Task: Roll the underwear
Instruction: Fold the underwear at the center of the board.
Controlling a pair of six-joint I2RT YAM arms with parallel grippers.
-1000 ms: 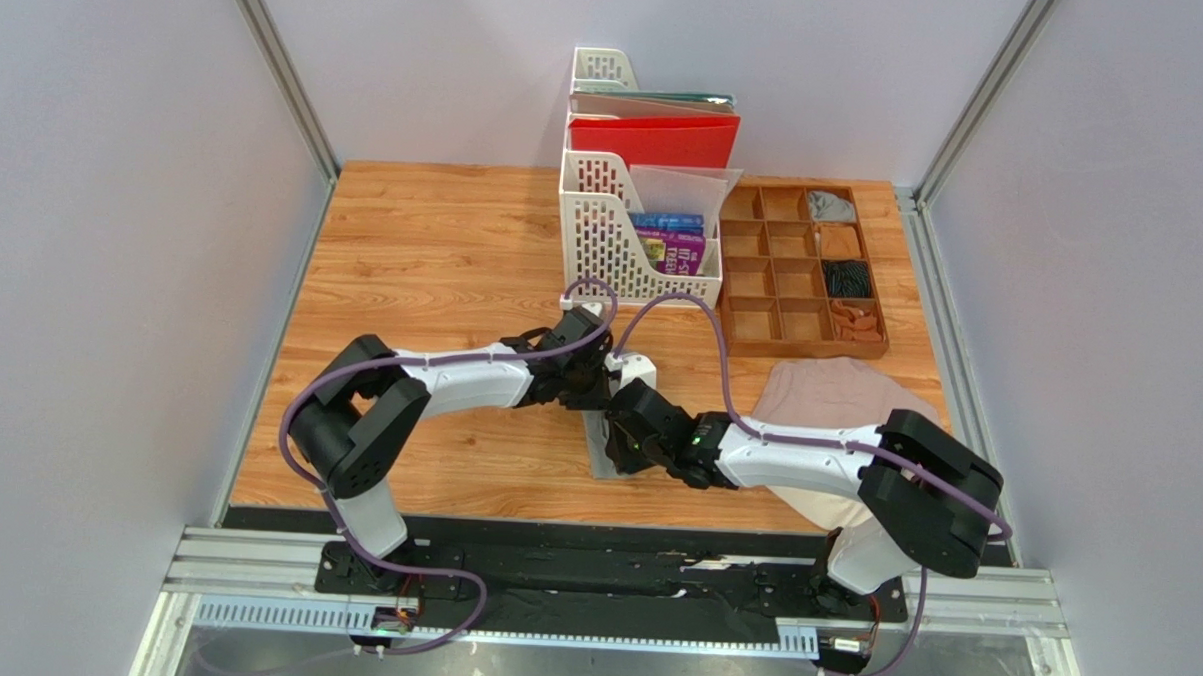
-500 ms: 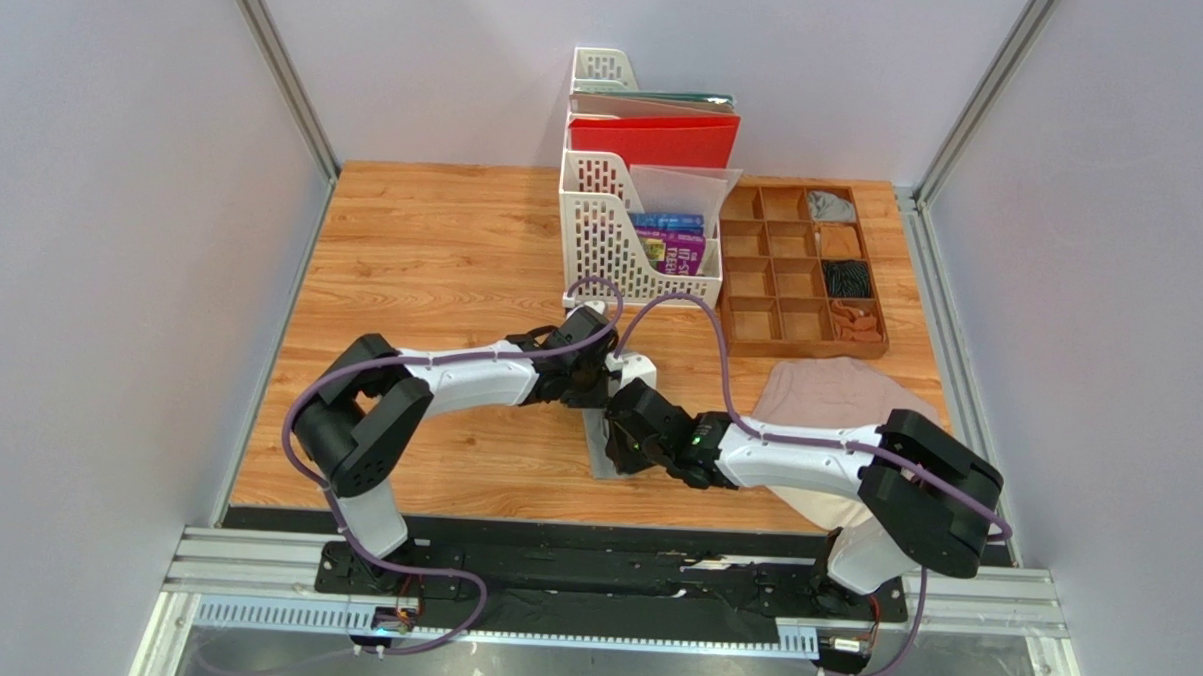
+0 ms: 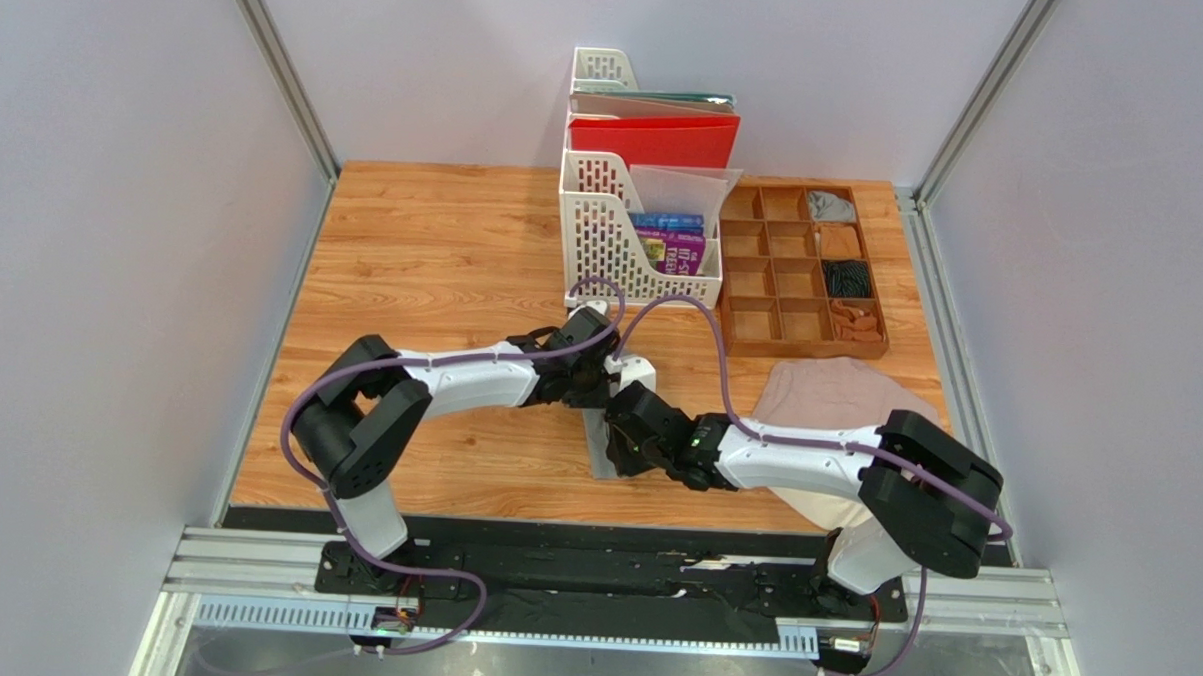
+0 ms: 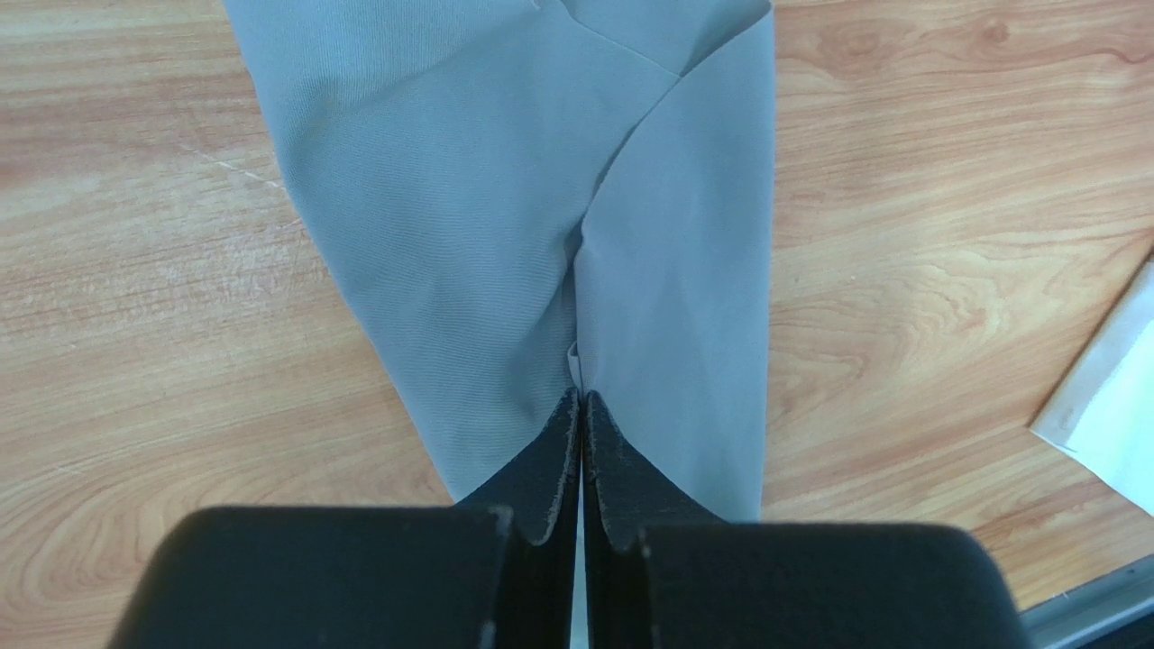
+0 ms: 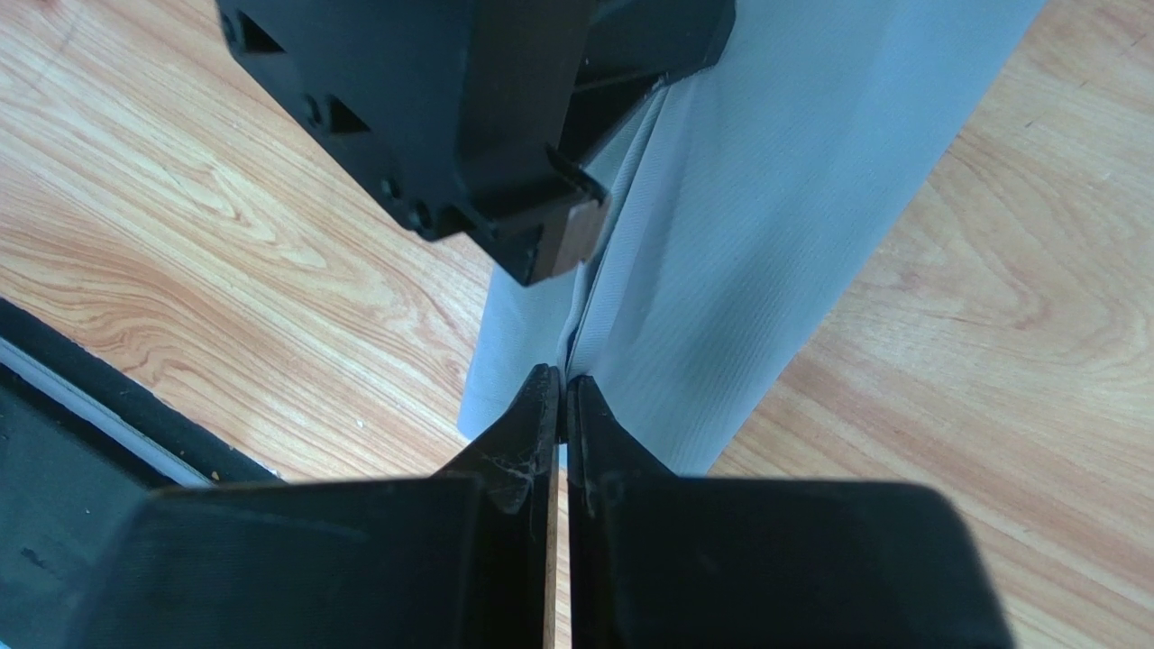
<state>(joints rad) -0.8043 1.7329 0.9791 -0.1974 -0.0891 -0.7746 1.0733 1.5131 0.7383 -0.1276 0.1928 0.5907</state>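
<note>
The grey underwear (image 4: 542, 203) lies as a long folded strip on the wooden table (image 3: 445, 258). In the top view only a sliver of the grey underwear (image 3: 599, 461) shows beneath the two meeting wrists. My left gripper (image 4: 581, 400) is shut on a pinched fold partway along it. My right gripper (image 5: 562, 381) is shut on the cloth (image 5: 786, 217) near one end, facing the left wrist's black housing (image 5: 461, 108). The pinkish-beige underwear (image 3: 831, 394) lies spread at the right, partly under my right arm.
Two white file racks (image 3: 614, 234) holding a red folder (image 3: 654, 137) and booklets stand at the back centre. A wooden compartment tray (image 3: 798, 327) with small items sits to their right. Grey walls enclose the table; a black rail runs along the near edge.
The left gripper's jaws have come together on the grey cloth. Both arms have barely shifted.
</note>
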